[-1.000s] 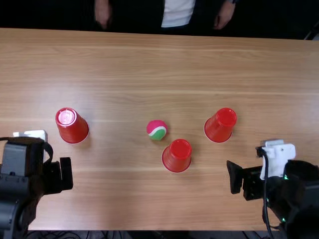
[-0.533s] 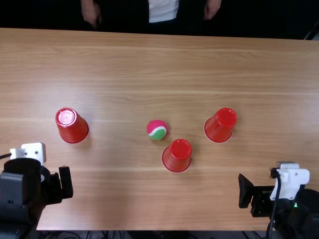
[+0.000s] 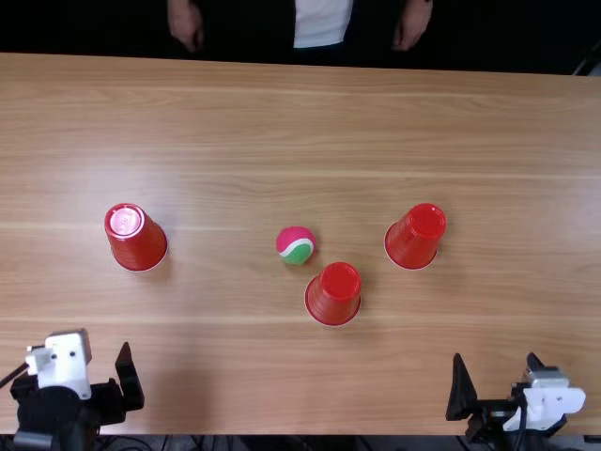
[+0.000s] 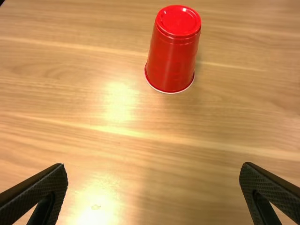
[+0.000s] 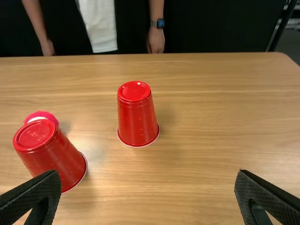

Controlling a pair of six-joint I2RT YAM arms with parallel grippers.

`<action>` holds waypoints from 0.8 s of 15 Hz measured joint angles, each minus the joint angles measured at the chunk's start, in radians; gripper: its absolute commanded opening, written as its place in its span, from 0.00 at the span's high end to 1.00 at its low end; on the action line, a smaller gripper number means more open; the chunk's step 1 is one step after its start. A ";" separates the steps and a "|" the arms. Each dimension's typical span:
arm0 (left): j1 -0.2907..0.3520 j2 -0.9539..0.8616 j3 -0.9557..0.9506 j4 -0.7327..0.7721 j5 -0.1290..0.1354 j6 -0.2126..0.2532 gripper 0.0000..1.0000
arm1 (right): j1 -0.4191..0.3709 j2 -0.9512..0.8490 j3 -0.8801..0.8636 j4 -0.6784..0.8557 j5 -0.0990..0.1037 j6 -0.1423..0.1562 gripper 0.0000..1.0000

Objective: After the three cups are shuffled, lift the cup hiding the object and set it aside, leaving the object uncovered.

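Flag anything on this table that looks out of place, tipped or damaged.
Nothing is tipped, spilled or damaged: left cup, middle cup and right cup all stand mouth-down. One oddity: the ball lies uncovered, just beyond the middle cup, which sits out of line with the others.

Table (image 3: pixel 300 122): light wood, fine grain, smooth, satin finish w/ soft glare patches. Left cup (image 3: pixel 134 238), mid cup (image 3: pixel 333 293), right cup (image 3: pixel 415 236): red plastic, smooth, glossy, faint ribs round the sides. Ball (image 3: pixel 296 245) at frame centre: fuzzy felt, matt. Left fingers (image 4: pixel 40 190) & right fingers (image 5: pixel 33 192): black, matt, finely dimpled surface. Left wrist block (image 3: pixel 61 355) & right wrist block (image 3: pixel 549 396): white plastic, smooth.
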 measured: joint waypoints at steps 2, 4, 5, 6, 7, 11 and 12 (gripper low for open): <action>0.000 -0.165 -0.124 0.060 0.000 0.000 0.00 | 0.000 -0.053 -0.053 0.004 0.000 -0.003 0.00; 0.000 -0.281 -0.219 0.090 -0.001 -0.002 0.00 | 0.000 -0.053 -0.111 0.005 0.000 -0.003 0.00; 0.000 -0.298 -0.251 0.087 -0.003 -0.003 0.00 | 0.000 -0.053 -0.130 0.002 0.000 -0.003 0.00; 0.001 -0.298 -0.263 0.088 -0.005 -0.002 0.00 | 0.000 -0.053 -0.135 0.005 0.000 -0.003 0.00; 0.007 -0.298 -0.264 0.089 -0.006 -0.002 0.00 | 0.000 -0.053 -0.135 0.007 0.000 -0.003 0.00; 0.013 -0.298 -0.277 0.275 -0.007 0.005 0.00 | 0.000 -0.053 -0.140 0.102 0.000 -0.003 0.00; 0.013 -0.298 -0.333 0.431 -0.008 0.023 0.00 | 0.000 -0.053 -0.166 0.206 0.000 -0.003 0.00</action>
